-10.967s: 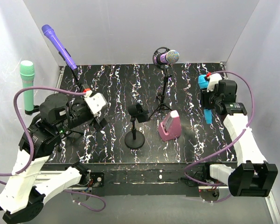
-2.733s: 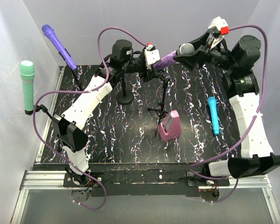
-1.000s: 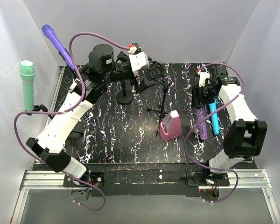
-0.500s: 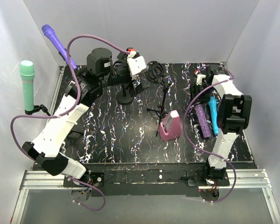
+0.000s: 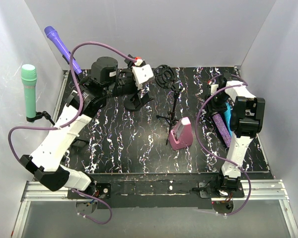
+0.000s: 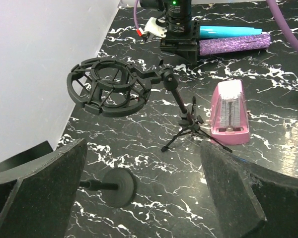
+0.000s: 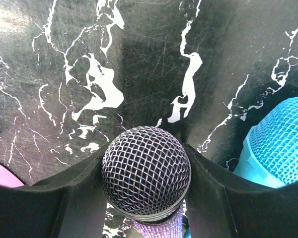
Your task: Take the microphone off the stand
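Observation:
The glittery purple microphone lies flat on the black marbled table beside a cyan microphone. My right gripper is shut on its head end; the mesh head sits between the two fingers. The left wrist view shows the same microphone on the table. The tripod stand holds an empty black shock mount, which also shows in the left wrist view. My left gripper hovers left of the mount, open with nothing between its fingers.
A pink metronome stands by the tripod's feet. A round-base stand is under my left gripper. A purple microphone and a green microphone sit on stands at the left wall.
My right arm has folded in and laid the purple microphone down beside the cyan one. My left gripper has drawn back to the left, away from the shock mount.

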Action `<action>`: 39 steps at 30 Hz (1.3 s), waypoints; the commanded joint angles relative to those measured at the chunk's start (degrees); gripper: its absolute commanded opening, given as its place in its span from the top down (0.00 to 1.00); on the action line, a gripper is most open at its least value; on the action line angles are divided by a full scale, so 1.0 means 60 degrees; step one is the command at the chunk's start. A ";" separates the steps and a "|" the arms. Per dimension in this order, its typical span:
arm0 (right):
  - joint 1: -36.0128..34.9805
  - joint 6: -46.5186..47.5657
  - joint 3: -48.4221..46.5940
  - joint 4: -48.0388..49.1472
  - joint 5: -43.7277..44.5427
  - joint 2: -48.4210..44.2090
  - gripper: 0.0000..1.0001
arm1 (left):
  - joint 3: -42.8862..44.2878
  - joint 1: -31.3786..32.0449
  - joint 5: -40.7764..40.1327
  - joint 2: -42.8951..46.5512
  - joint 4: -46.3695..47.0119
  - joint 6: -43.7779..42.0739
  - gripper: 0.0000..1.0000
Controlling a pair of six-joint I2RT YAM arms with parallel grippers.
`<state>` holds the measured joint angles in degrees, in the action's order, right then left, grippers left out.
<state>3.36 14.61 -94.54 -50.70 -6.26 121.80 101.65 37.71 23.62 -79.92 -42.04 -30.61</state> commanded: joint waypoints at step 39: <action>-0.1788 0.1724 0.0480 0.1976 -0.8683 -0.6604 0.33 | -0.3831 -0.0514 0.0723 0.2949 0.0137 0.1205 0.02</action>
<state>-4.69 20.91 -90.94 -38.72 -55.07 78.11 79.02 35.14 26.55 -64.29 -40.88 -23.55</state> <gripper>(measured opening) 0.675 0.981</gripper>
